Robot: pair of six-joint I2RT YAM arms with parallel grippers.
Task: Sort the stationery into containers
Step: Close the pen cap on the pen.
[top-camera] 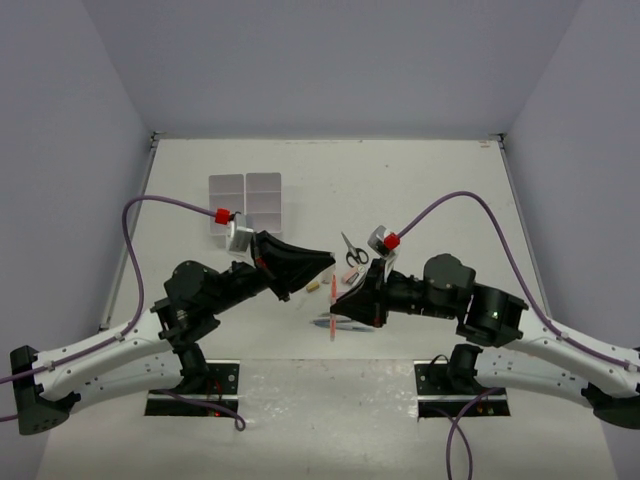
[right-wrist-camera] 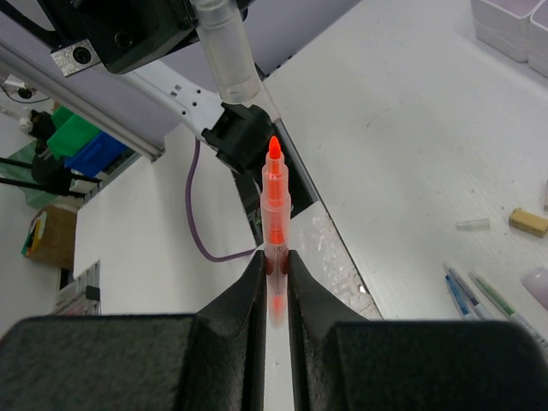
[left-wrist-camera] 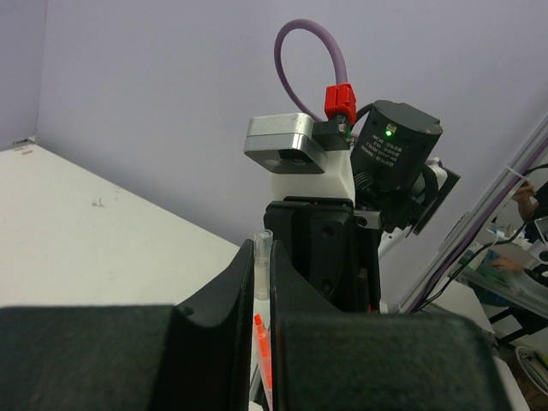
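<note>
Over white table (top-camera: 420, 180), right gripper (right-wrist-camera: 274, 261) clamping bare-tipped marker (right-wrist-camera: 276, 214), left gripper (left-wrist-camera: 264, 282) pinching cap (right-wrist-camera: 227, 51) just off its tip: line up first, then push gently.

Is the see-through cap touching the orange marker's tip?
Apart. The right wrist view shows the clear cap ending up and to the left of the tip of the orange marker, with background showing between them.
</note>
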